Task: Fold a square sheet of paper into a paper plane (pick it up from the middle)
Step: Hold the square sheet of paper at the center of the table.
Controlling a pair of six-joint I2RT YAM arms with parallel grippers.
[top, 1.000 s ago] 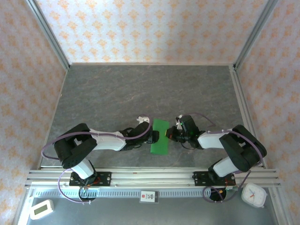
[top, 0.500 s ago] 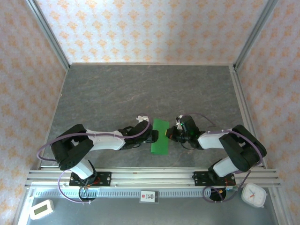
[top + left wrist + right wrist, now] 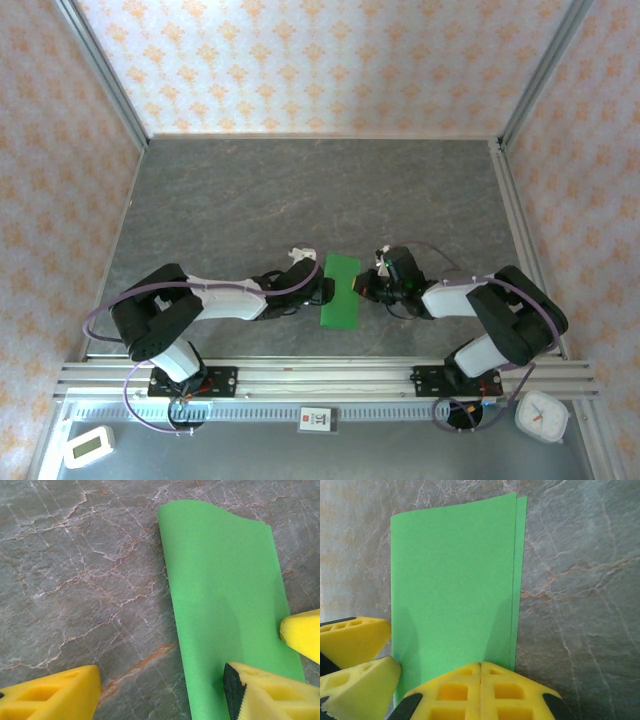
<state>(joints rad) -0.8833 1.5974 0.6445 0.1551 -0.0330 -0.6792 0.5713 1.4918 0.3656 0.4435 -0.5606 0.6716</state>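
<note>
Two fingers of the right gripper [image 3: 480, 666] are pressed together, tips on one edge of the green paper [image 3: 452, 580]. The left gripper [image 3: 161, 680], fingers spread, straddles the opposite edge. Folded double, the paper lies on the grey table [image 3: 300, 190] between both arms.
</note>
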